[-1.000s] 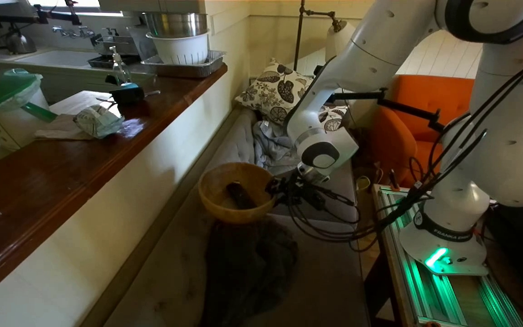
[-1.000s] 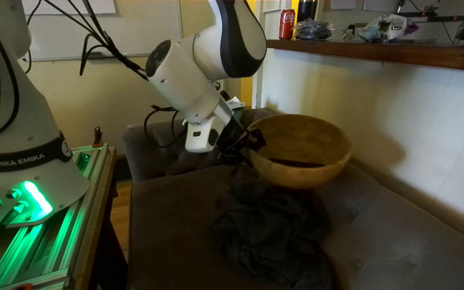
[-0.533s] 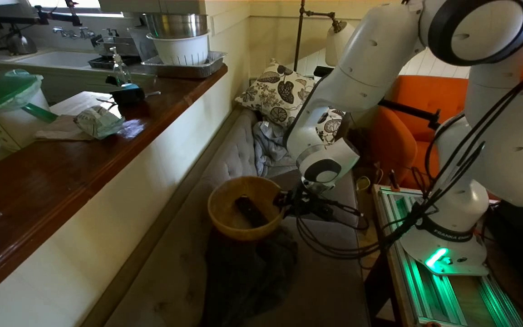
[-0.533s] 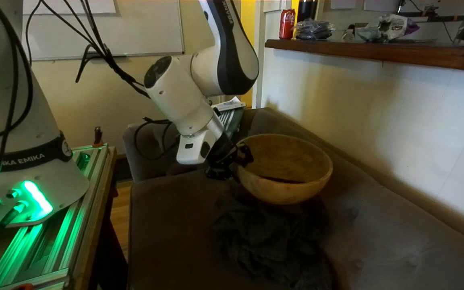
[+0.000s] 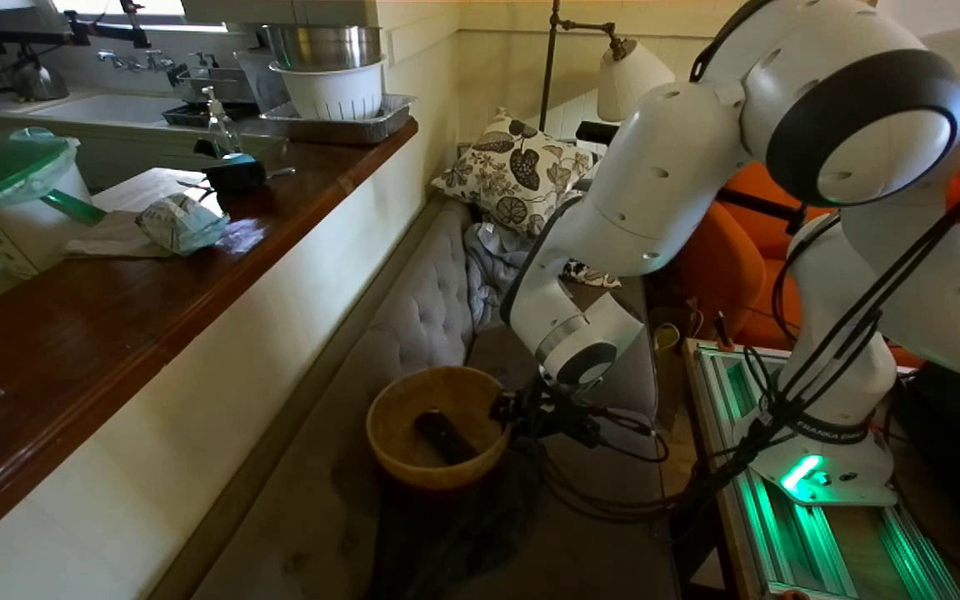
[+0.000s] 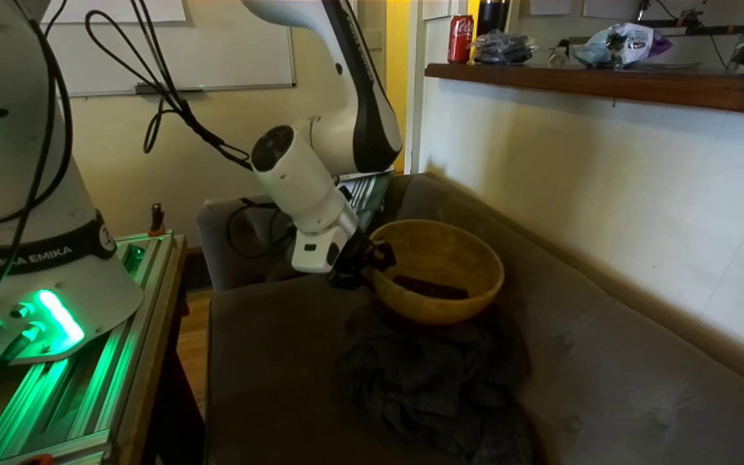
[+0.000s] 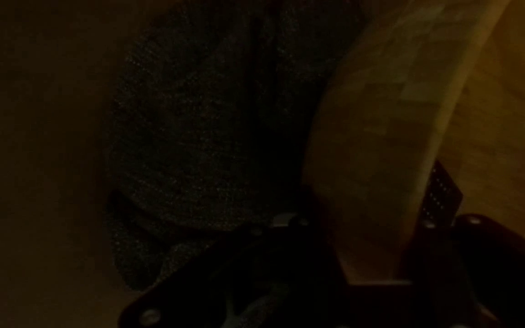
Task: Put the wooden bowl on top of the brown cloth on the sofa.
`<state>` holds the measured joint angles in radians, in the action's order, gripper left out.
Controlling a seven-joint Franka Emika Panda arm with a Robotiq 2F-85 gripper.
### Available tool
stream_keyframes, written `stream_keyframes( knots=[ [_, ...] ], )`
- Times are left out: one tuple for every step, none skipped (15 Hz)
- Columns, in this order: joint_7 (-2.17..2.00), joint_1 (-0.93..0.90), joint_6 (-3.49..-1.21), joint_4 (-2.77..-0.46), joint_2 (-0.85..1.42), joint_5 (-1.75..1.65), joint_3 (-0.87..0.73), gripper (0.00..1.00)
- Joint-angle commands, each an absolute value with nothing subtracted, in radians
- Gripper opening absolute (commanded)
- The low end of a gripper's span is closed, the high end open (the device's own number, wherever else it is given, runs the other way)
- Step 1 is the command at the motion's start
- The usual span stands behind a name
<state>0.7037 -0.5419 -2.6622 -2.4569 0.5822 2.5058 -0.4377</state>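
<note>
Apparently, the gripper (image 6: 373, 259) pinches the wooden bowl (image 6: 440, 261) across its nine o'clock rim in an exterior view so that its underside can settle freely; it is over the twelve o'clock end of the dark cloth (image 6: 423, 381), contact unclear.

Arm (image 5: 663, 175) bent, sloping down to tilted wrist (image 5: 587, 354); end effector (image 6: 382, 256) gripping, fingers (image 7: 442, 196) slightly apart.

The base (image 6: 49, 284) had FRANKA EMIKA on it, well apart from the hand (image 6: 377, 261); higher up, a red can (image 6: 460, 39) had Coca-Cola-looking script, kinda blurry.
</note>
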Motion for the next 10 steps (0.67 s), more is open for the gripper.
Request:
stream_keyframes(
  knots=[
    [0.590, -0.570, -2.631, -2.382, 0.653, 2.516, -0.513, 0.04],
    [0.573, -0.573, -2.641, -2.371, 0.675, 2.516, -0.522, 0.04],
    [0.587, -0.576, -2.659, -2.367, 0.697, 2.516, -0.518, 0.04],
    [0.595, -0.583, -2.672, -2.363, 0.718, 2.516, -0.522, 0.04],
    [0.609, -0.579, -2.688, -2.363, 0.739, 2.516, -0.504, 0.04],
    [0.615, -0.575, -2.700, -2.360, 0.761, 2.516, -0.487, 0.04],
    [0.652, -0.524, -2.728, -2.347, 0.770, 2.515, -0.432, 0.04],
    [0.646, -0.521, -2.731, -2.339, 0.789, 2.505, -0.417, 0.04],
    [0.640, -0.514, -2.734, -2.328, 0.806, 2.503, -0.398, 0.04],
    [0.636, -0.512, -2.738, -2.321, 0.815, 2.503, -0.384, 0.04]
  ],
)
